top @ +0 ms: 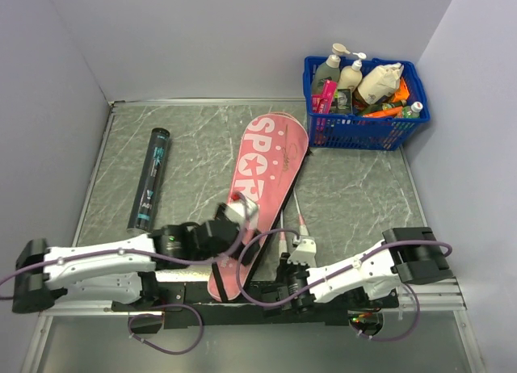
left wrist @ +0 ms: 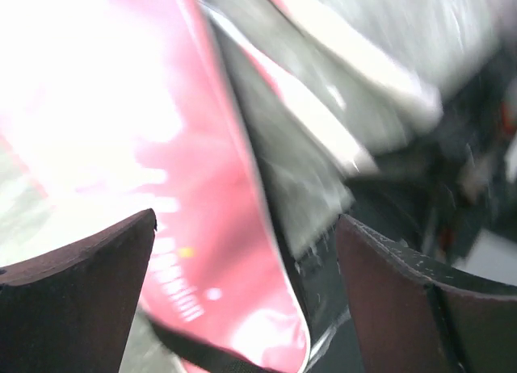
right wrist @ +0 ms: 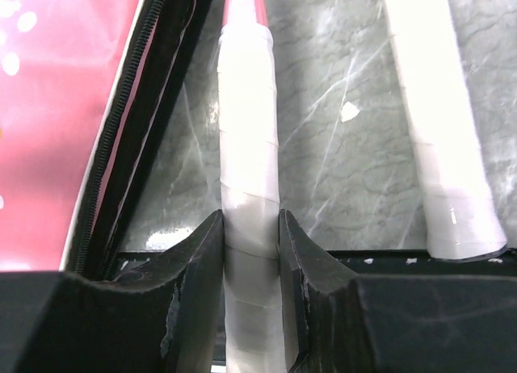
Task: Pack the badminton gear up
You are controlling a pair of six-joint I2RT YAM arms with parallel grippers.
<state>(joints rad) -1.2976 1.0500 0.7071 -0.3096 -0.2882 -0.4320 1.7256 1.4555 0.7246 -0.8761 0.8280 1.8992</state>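
Left gripper (left wrist: 246,228): jaws wide apart, gripping nothing, over the near end of the pink racket cover (top: 265,173), which lies diagonally mid-table. Right gripper (right wrist: 250,228): clamped on a white racket handle (right wrist: 249,131) just right of the cover. Second handle (right wrist: 440,131) lies loose further right. Black tube (top: 150,179) lies at the left.

The pink racket cover (top: 262,187) lies diagonally on the counter (top: 355,203), black tube (top: 151,179) well left; left end effector (top: 241,211) above it, right end effector (top: 302,245) apparently at a racket (top: 296,207).

Your white-shelled left arm (top: 101,260) and right arm (top: 355,270) have black joints, looping purple cables (top: 266,232), and scuffed dark end effector fingers (right wrist: 194,300)
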